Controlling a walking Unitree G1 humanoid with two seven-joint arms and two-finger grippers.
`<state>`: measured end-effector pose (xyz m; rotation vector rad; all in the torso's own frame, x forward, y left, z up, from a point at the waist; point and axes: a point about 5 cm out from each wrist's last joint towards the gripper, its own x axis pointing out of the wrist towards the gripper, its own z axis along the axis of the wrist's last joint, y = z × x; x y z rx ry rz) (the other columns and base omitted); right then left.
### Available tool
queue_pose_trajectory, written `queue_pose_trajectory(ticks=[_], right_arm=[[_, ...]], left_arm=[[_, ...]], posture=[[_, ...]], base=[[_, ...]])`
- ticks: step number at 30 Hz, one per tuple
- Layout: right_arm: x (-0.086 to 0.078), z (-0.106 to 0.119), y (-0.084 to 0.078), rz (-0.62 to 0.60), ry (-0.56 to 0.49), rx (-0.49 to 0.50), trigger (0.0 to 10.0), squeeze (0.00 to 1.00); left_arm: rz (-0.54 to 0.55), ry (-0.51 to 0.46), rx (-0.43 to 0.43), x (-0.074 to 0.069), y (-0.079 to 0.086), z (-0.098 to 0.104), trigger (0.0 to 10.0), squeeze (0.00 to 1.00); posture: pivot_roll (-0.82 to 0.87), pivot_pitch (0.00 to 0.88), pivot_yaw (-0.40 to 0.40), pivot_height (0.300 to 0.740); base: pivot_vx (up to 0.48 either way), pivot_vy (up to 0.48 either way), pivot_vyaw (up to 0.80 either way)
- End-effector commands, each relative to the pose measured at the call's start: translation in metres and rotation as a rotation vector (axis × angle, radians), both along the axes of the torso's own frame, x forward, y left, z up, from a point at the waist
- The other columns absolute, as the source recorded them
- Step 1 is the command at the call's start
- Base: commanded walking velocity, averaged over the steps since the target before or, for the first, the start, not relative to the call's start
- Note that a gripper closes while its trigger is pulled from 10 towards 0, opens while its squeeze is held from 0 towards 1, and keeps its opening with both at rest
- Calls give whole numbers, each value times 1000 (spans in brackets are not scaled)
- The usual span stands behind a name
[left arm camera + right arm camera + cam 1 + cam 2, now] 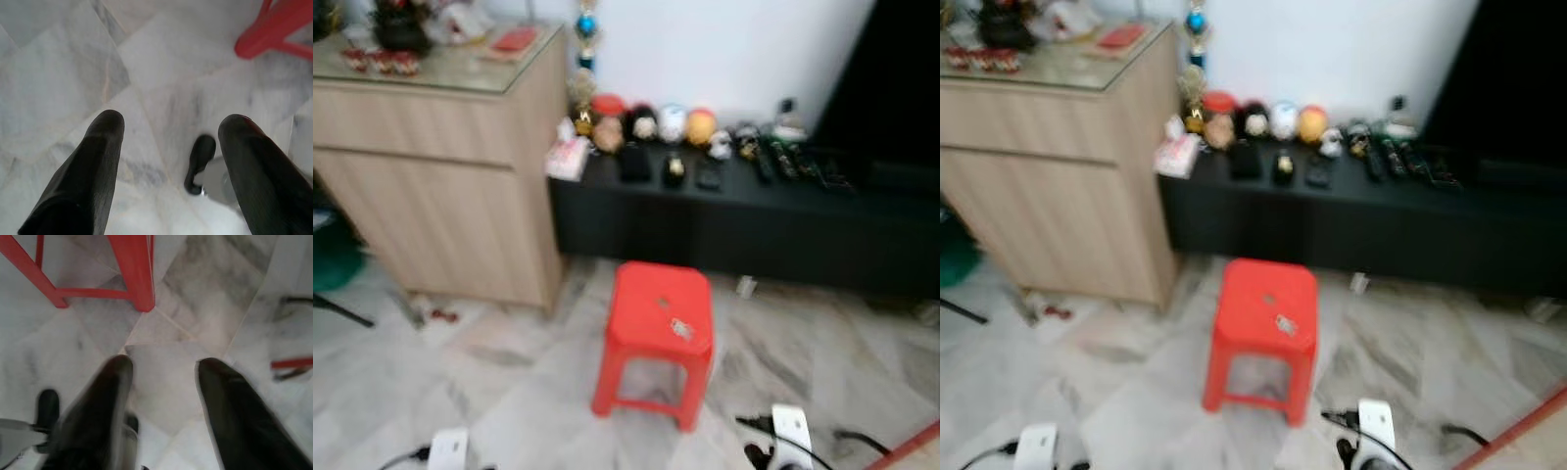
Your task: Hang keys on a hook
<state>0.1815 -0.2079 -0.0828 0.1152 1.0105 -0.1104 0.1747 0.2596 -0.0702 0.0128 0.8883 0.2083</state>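
Head views, blurred: red stool (663,323) on marble floor (509,372), small pale thing, maybe the keys (681,329), lying on its seat. Wood cabinet (440,186) to the left, black low shelf (744,220) behind with round toys (646,122) and remotes (783,157).

Left wrist view: left gripper (168,142) over floor, fingers (105,147) spread, holding nothing; stool leg (274,29) beyond the fingers; a black foot-like part (199,156) between them.

Right wrist view: right gripper (164,382) fingers (225,396) spread, empty; stool legs (134,271) just ahead of the fingertips.
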Motion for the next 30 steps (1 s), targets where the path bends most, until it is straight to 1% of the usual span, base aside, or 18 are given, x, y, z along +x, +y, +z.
queue_pose_trajectory(ticks=[1, 4, 15, 22, 26, 29, 30], right_arm=[[-8, -2, -10, -22, 19, -15, 10000, 0], [-7, -1, -11, -54, 10, 0, 10000, 0], [-2, 1, -9, -72, -19, 23, 10000, 0], [-3, 1, -8, -92, -26, 31, 10000, 0], [-2, 1, -8, -92, -39, 35, 10000, 0], [1, 3, -8, -85, -70, 33, 10000, 0], [3, 4, -8, -89, -101, 33, 10000, 0]], left_arm=[[1, -5, -25, 3, -7, -1, 10000, 0], [-9, -5, -28, 5, -8, 0, 10000, 0], [-12, -9, -25, 9, -8, 1, 10000, 0], [-21, -5, -21, 8, -6, 1, 10000, 0], [-29, -8, -16, 8, -5, 2, 10000, 0], [-33, -7, -12, 8, -5, 2, 10000, 0], [-34, -6, -12, 8, -4, 2, 10000, 0]], posture=[[110, 0, -60, 740], [102, 0, -57, 740], [93, 8, -51, 740], [86, 22, -44, 740], [91, 43, -40, 740], [91, 48, -35, 740], [94, 47, -33, 740]], base=[[304, 0, 800], [301, 0, 0], [300, 0, 0], [291, 0, 0], [0, 0, 0], [0, 0, 0], [0, 0, 0]])
